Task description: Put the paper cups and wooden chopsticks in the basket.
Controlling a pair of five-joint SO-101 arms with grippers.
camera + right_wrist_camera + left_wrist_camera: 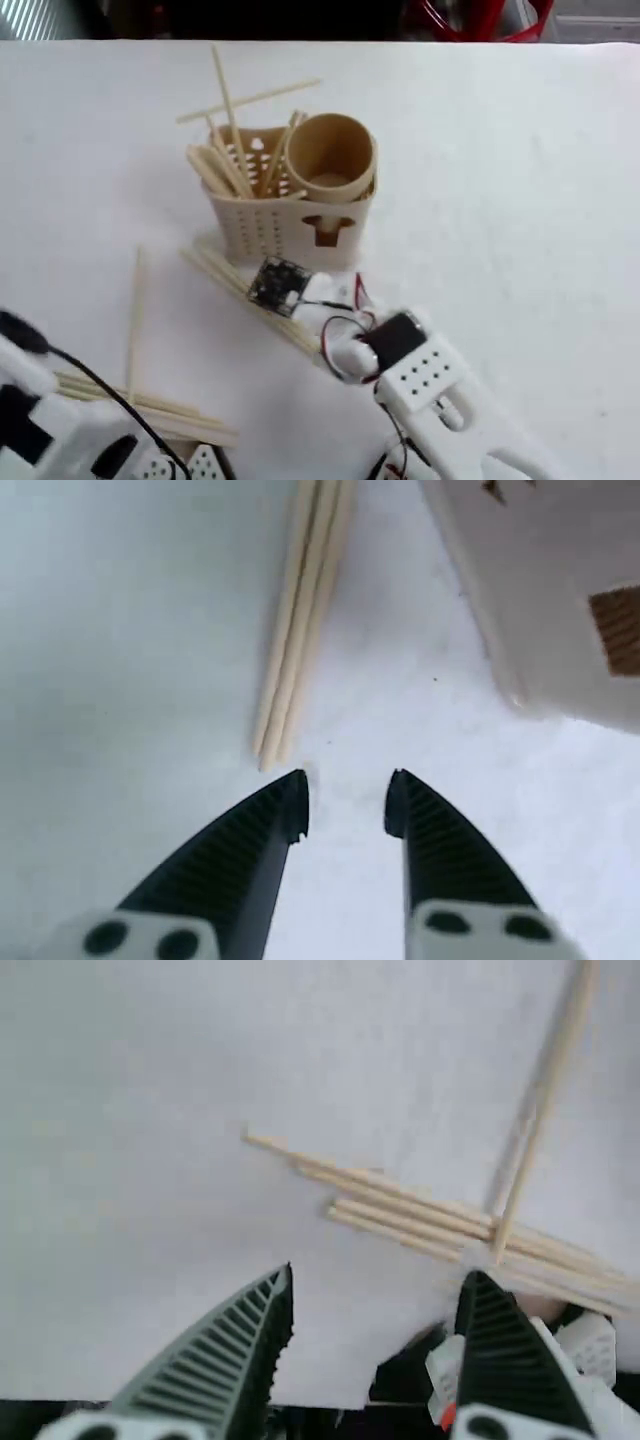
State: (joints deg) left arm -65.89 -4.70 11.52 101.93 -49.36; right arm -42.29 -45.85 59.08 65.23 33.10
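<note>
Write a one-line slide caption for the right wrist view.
Open right hand hovers by a bundle of wooden chopsticks beside the basket.

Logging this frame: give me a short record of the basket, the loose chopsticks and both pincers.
basket: holds one paper cup and several leaning sticks
front bundle: lying loose in front of the basket
left bundle: lying loose by the left arm
single stick: lies across the left bundle
left pincer: open, empty, over the left bundle
right pincer: open, empty, tips at the front bundle's end
</note>
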